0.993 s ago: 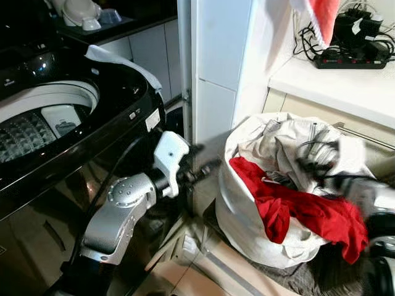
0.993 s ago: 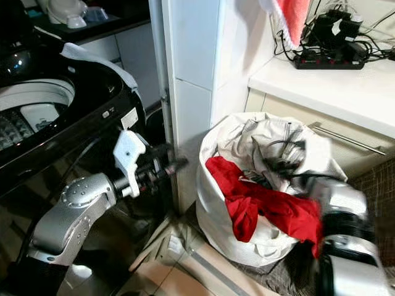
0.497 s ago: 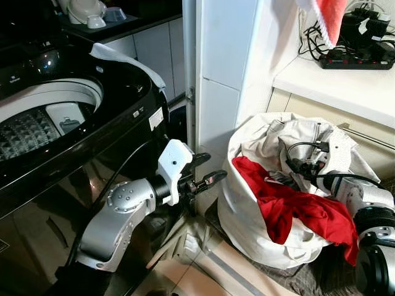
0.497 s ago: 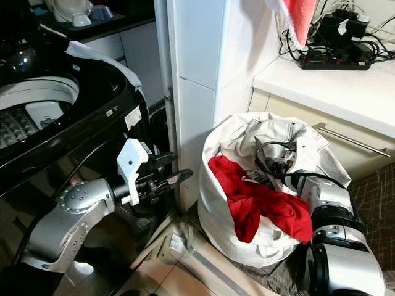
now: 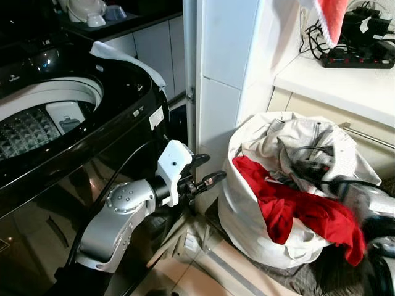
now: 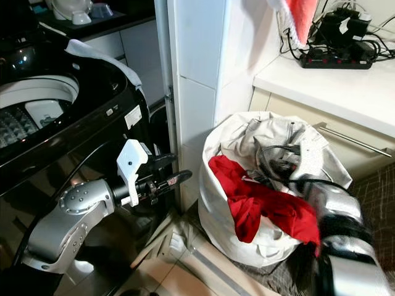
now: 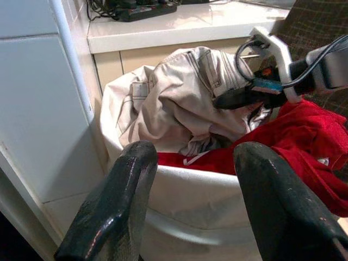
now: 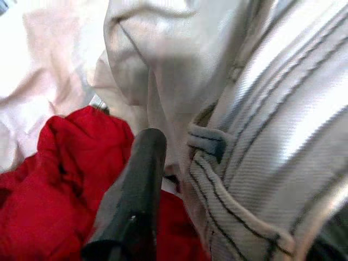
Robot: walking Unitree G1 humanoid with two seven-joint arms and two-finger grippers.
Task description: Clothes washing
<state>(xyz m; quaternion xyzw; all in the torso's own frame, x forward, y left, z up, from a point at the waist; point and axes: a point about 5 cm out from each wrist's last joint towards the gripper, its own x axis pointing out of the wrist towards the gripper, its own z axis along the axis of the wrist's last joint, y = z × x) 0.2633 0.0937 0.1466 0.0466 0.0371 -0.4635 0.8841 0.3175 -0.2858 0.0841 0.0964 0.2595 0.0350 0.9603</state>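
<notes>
1. The right gripper (image 8: pixel 163 179) digs into the beige garment (image 5: pixel 296 139); whether it grips is unclear.
2. The left gripper (image 5: pixel 207 171) hangs spread, empty, beside one laundry bag (image 5: pixel 247 228).
3. One red garment (image 5: pixel 296 209) drapes over the bag's rim.

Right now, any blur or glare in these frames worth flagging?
Eye views: right pincer and its arm motion-blurred over the laundry bag; left pincer sharp; glare on the black washing machine. Left wrist view: fingers soft, bag in focus. Right wrist view: beige garment blown out bright, red garment soft.
</notes>
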